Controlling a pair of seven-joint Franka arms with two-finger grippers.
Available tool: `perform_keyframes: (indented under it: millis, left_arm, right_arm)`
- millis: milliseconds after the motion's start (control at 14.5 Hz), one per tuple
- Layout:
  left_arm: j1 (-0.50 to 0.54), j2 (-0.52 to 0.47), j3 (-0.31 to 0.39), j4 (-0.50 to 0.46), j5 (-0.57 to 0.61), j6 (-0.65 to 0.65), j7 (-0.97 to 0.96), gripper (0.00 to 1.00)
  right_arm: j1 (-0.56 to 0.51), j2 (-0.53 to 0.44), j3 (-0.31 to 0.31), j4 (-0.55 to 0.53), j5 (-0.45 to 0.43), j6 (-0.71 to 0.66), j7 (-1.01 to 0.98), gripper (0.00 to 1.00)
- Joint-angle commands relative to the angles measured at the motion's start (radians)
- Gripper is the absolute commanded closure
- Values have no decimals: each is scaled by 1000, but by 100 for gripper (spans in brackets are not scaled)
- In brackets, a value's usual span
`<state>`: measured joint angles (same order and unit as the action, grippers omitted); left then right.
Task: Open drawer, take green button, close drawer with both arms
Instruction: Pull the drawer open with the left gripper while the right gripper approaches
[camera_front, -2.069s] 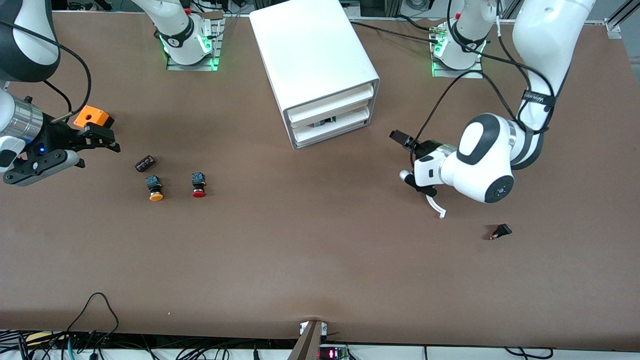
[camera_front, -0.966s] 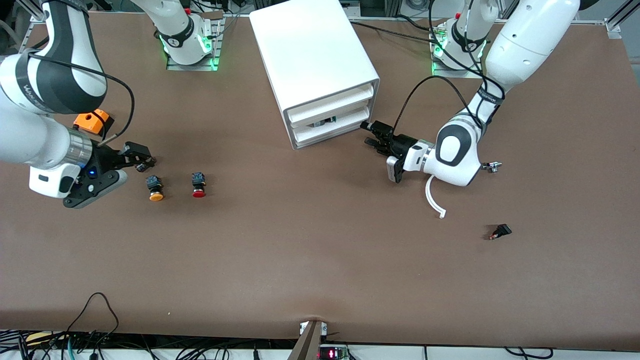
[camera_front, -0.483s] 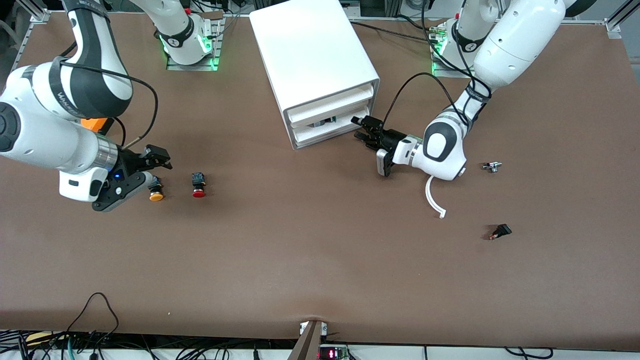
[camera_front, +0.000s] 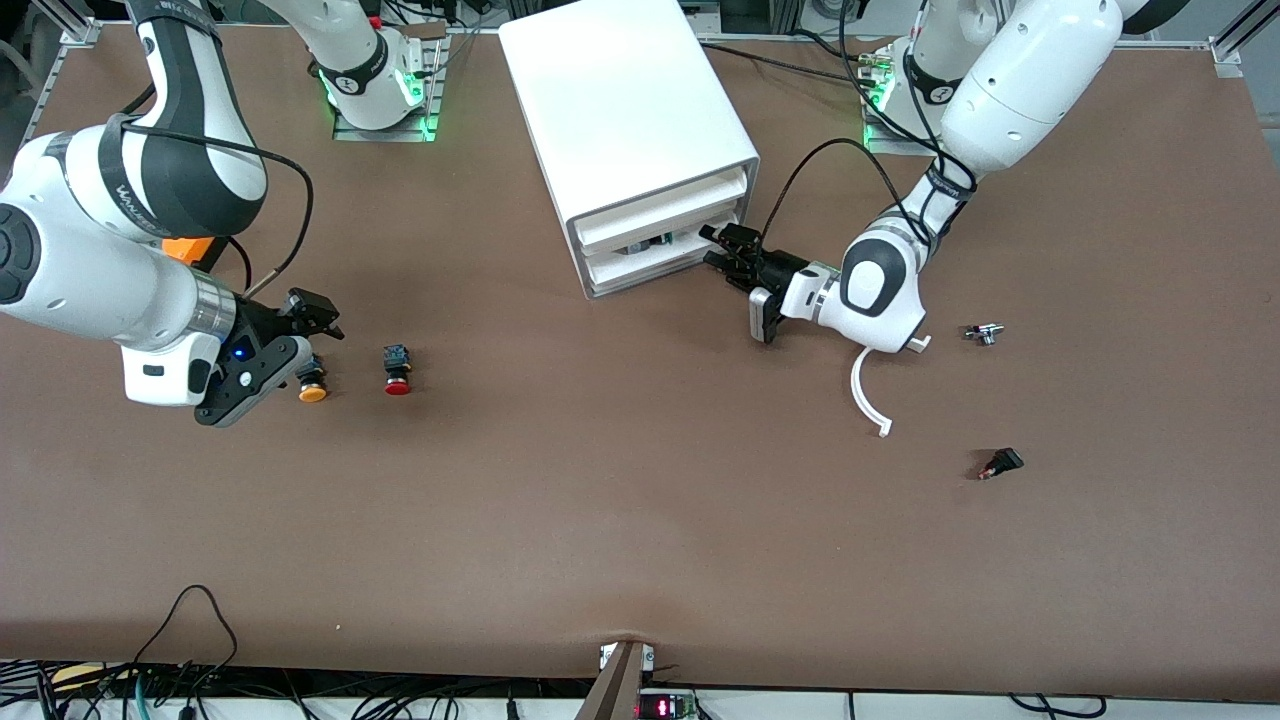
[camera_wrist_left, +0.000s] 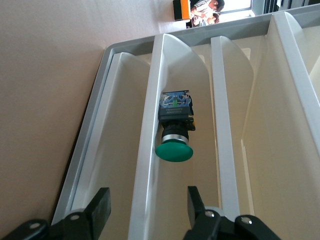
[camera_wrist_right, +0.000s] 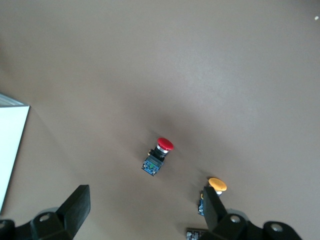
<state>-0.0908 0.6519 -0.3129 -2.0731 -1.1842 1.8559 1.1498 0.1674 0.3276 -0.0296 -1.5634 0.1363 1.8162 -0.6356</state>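
Left gripper (camera_front: 722, 248) spread wide at the cabinet (camera_front: 625, 130) front, level with the drawer (camera_front: 660, 262), holding nothing; the fingers (camera_wrist_left: 100, 210) straddle a front's edge in its wrist view. Green button (camera_wrist_left: 174, 132) lies on its side inside a drawer compartment, which of the three I cannot tell. Right gripper (camera_front: 315, 318) wide, empty, over the orange-yellow button (camera_front: 310, 385), red button (camera_front: 397, 372) just beside.

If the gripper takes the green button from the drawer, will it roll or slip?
The button lies on its side in the drawer, its round cap probably apt to roll. The boxy black-and-blue body likely offers flatter, surer grip. It looks small and light. The open left gripper is before it; the right gripper waits.
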Motion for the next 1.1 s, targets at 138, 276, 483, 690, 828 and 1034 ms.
perform_keyframes:
  millis: [138,276,483,690,828,1034]
  left_arm:
    - [-10,15,-2,-12,-38,14,38,100]
    - [-10,15,-2,-12,-38,13,38,100]
    - [-10,18,-2,-7,-38,14,36,100]
    - [-3,18,0,5,-37,13,25,100]
    - [2,20,9,27,-35,13,22,100]
    - [2,31,17,53,-34,20,7,100]
  right_arm:
    - [15,38,-3,68,13,-6,-58,0]
    - [26,41,-4,74,20,23,-56,0]
    - [41,41,-3,74,22,28,-58,0]
    - [107,50,-4,75,14,31,-68,0]
    - [124,56,-4,98,17,38,-70,0]
    - [132,90,-4,150,23,29,-192,0]
